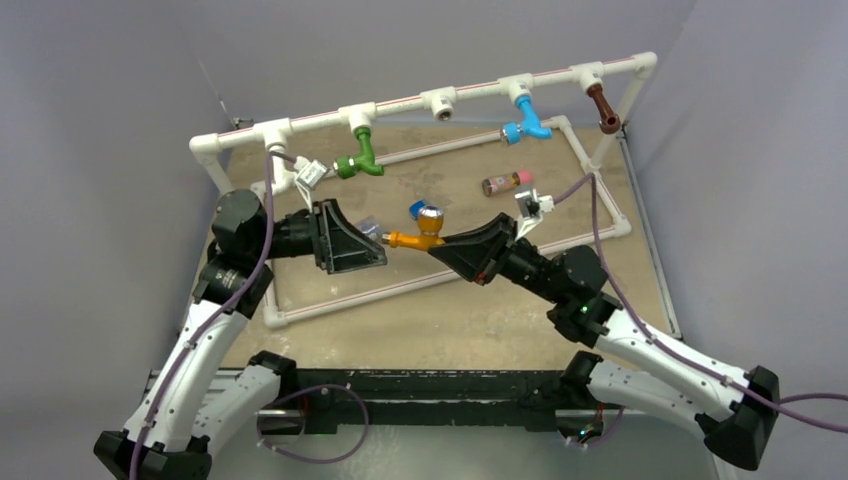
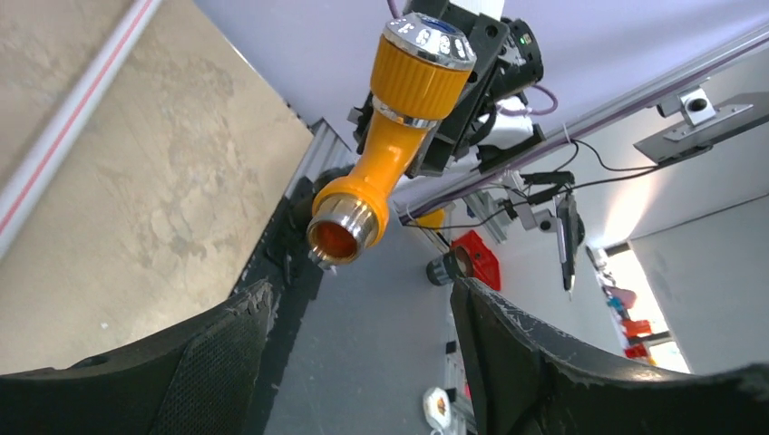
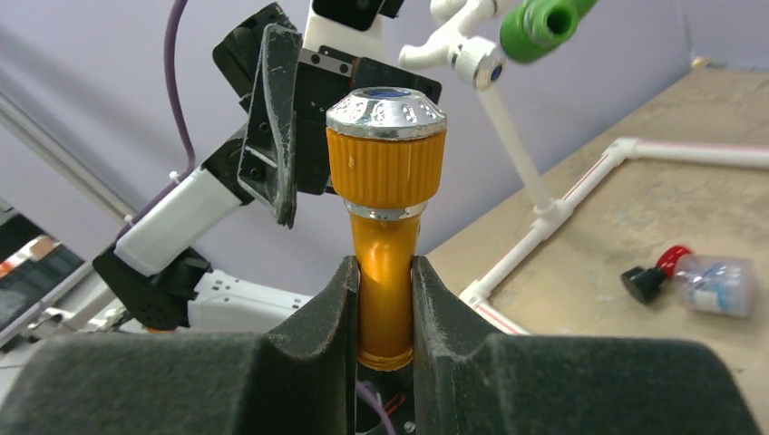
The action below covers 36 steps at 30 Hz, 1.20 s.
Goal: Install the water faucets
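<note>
From the top view, the right gripper [image 1: 441, 243] is closed on the orange faucet [image 1: 420, 232] and holds it in the air above the middle of the table [image 1: 470, 320]. The left gripper [image 1: 377, 238] stands just beside the faucet's free end, its jaws wide and holding nothing. On the white pipe rail [image 1: 320, 116] along the far edge hang the green faucet [image 1: 358, 160], the blue faucet [image 1: 527, 122] and the brown faucet [image 1: 603, 108]. One tee [image 1: 441, 101] between green and blue is without a faucet.

In the left wrist view, the metal threaded end of the orange faucet points toward the camera. It lies beyond the two black fingers [image 2: 218, 353], not between them.

In the right wrist view, the two pads press on the straight orange body, just under the ridged collar.

I judge that the faucet is light, stiff, hard plastic. The smooth body can slip or turn between the pads, and the ridged collar gives a better hold. The threaded end must stay free for the tee.
</note>
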Available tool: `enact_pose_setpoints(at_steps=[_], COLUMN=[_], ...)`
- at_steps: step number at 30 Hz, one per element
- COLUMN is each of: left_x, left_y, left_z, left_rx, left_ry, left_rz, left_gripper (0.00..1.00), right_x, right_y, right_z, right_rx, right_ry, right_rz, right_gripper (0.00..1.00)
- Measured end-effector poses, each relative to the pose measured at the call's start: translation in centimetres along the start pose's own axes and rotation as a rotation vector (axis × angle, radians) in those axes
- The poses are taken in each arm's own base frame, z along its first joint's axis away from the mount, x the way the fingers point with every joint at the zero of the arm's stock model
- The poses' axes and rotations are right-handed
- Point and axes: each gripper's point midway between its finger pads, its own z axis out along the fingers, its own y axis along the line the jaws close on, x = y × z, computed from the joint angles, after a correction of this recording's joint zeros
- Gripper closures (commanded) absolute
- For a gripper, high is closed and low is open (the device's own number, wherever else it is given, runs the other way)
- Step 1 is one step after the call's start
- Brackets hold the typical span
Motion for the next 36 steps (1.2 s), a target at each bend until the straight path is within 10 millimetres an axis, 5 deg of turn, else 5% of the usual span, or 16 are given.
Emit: enact_pose_setpoints(at_steps=[8, 13, 19, 23, 30, 36], left_x=[-3.9, -9.2, -15.8, -20.3, -26.6, -31.0], left_y=[-2.3, -4.0, -5.3, -5.4, -2.6, 4.1], left_z=[0.4, 1.2, 1.5, 0.7, -1.9, -3.1], left_rx=[-0.029, -0.066, -0.165, -0.284, -0.541, -0.796], left_ry=[-0.037, -0.099, -0.236, -0.391, -0.63, -0.706], left_rz=[0.144, 0.286, 0.465, 0.584, 0.718, 0.756], left_gripper=[0.29, 0.32, 0.38, 0.56, 0.79, 1.0], right_x=[-5.7, -9.4, -11.5, -12.3, -13.4, -12.3], right_y=[0.9, 0.6, -1.2, -2.2, -4.2, -6.4], right_z=[-2.1, -3.2, -4.5, -5.1, -5.0, -3.4], right_rx=[0.12, 0.225, 0.359, 0.426, 0.538, 0.573], right_ry=[-0.137, -0.223, -0.282, -0.298, -0.315, -0.25], right_rz=[-0.222, -0.369, -0.508, -0.578, -0.689, -0.768], right_gripper=[1.0, 1.0, 1.0, 1.0, 1.0, 1.0])
